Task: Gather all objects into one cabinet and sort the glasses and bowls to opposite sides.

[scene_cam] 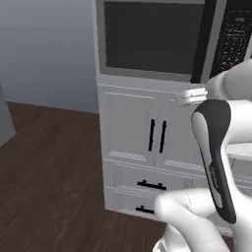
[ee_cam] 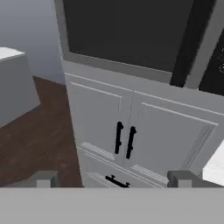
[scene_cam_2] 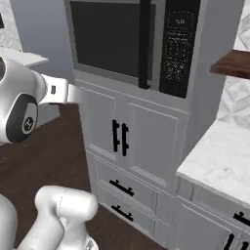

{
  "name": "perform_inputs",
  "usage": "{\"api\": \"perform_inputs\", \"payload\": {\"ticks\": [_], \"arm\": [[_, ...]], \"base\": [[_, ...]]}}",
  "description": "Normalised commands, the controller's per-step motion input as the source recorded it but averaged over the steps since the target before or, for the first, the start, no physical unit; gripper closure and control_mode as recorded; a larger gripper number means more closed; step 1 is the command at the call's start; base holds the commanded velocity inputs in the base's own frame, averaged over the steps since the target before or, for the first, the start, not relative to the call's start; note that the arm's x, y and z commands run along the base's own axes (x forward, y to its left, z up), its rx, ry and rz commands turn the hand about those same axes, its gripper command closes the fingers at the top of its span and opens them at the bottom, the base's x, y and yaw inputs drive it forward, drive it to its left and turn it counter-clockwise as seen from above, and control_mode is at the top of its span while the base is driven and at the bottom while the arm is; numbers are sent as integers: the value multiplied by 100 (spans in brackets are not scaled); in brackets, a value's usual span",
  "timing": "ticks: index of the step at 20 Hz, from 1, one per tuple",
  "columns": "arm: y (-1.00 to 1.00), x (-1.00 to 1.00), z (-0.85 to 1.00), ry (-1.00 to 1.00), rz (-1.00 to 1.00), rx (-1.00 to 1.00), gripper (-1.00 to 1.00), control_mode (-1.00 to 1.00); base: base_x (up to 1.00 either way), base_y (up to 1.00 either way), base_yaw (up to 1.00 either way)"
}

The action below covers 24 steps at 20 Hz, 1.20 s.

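Observation:
My gripper is open, its two finger tips standing far apart with nothing between them. It points at the grey double doors under a built-in microwave, at some distance from them. At the upper right edge of the right base view, an end of the dark-brown shelf board of the cabinet juts out above the counter. The glasses, the bowls and the other objects are out of view.
A tall grey unit holds the microwave, two doors with black handles and two drawers. A white marble counter adjoins it on the right. Dark wood floor lies open to the left.

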Motion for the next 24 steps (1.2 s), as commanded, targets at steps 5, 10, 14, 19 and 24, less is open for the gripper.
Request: {"api": "perform_inputs", "payload": {"ticks": [5,10,14,19,24], "arm": [[0,0,0,0,0,0,-100,100],[0,0,0,0,0,0,-100,100],[0,0,0,0,0,0,-100,100],[0,0,0,0,0,0,-100,100],[0,0,0,0,0,0,-100,100]], "base": [[-54,99,80],[-23,89,75],[83,97,26],[100,100,9],[100,96,23]]}}
